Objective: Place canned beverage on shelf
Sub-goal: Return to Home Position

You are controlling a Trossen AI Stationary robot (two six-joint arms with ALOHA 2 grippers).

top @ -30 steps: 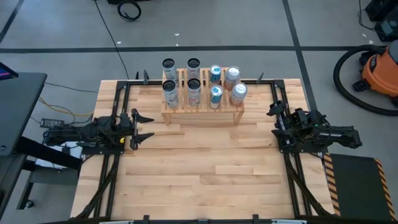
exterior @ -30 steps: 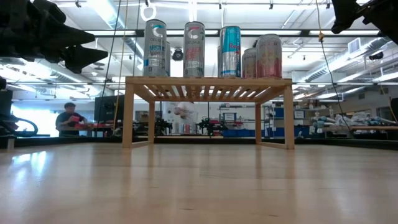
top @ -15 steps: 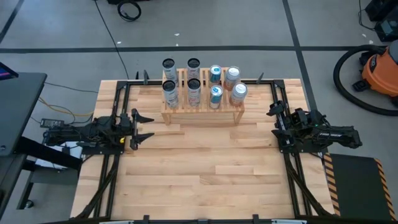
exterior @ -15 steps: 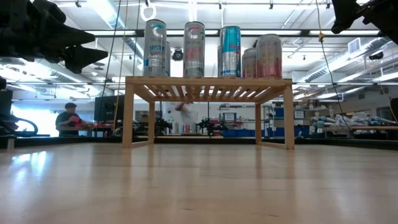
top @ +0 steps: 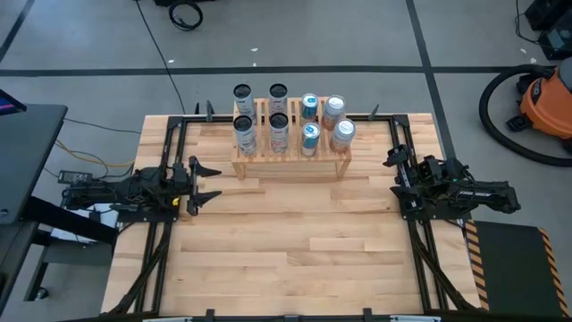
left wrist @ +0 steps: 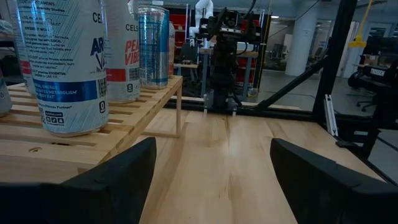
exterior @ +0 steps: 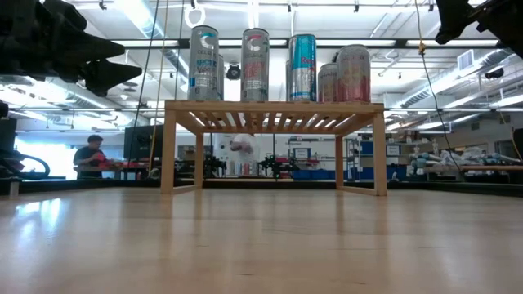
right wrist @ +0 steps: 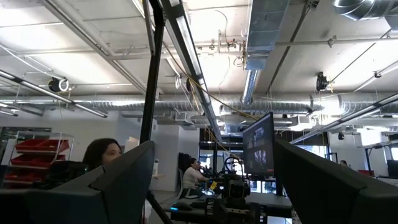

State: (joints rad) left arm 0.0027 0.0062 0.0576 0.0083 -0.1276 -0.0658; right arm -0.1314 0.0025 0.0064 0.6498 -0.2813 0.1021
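Note:
The light wooden shelf point(top: 290, 158) stands at the table's far middle on its four legs, also in the low view point(exterior: 274, 110). Several cans point(top: 279, 131) stand upright in two rows on its slatted top, seen in the low view point(exterior: 255, 65) and the left wrist view point(left wrist: 65, 62). My left gripper point(top: 204, 182) is open and empty at the table's left edge, pointing right, to the shelf's near left. My right gripper point(top: 393, 173) is open and empty at the table's right edge, raised and tipped upward.
Black frame rails point(top: 170, 152) run along the table's left and right sides. An orange vacuum point(top: 545, 94) stands on the floor at the far right. A person point(exterior: 88, 157) shows in the room behind, another in the right wrist view point(right wrist: 102, 155). Bare wooden table point(top: 295, 241) lies in front of the shelf.

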